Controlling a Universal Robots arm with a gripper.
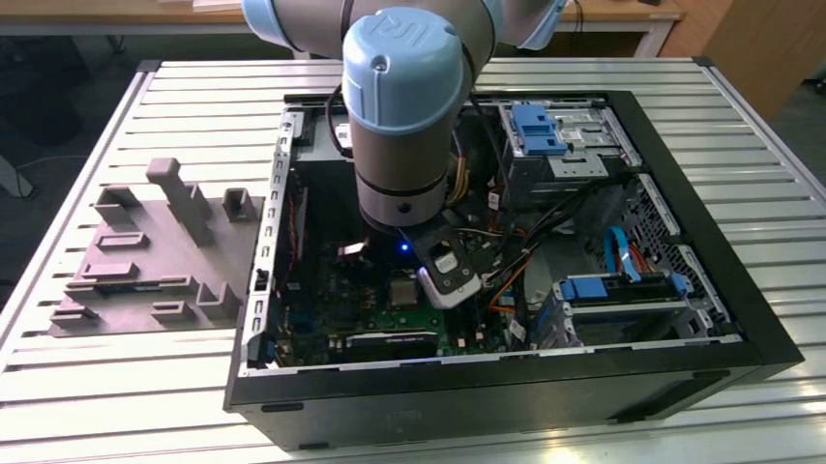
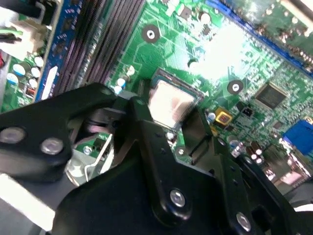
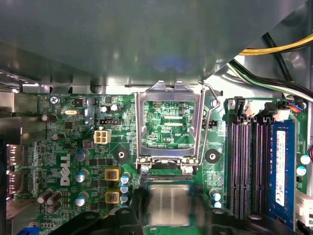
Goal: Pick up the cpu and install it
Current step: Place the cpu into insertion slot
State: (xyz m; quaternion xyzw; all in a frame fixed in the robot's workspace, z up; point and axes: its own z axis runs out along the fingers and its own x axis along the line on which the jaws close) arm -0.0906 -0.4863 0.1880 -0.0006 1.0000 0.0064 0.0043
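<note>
The claw [image 2: 168, 115] pinches the cpu [image 2: 171, 100] by opposite edges at the open motherboard socket [image 3: 166, 180]. In the exterior view, the grey tray [image 1: 142, 261] lies at 9 o'clock from the computer case [image 1: 516, 398].

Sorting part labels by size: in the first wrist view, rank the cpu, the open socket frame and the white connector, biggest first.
The open socket frame, then the cpu, then the white connector.

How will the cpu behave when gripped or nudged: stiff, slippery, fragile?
Probably stiff: the cpu is a thin flat square with a metal top. That top looks smooth and shiny, so likely slippery. Flat, so it shouldn't roll or tip.
</note>
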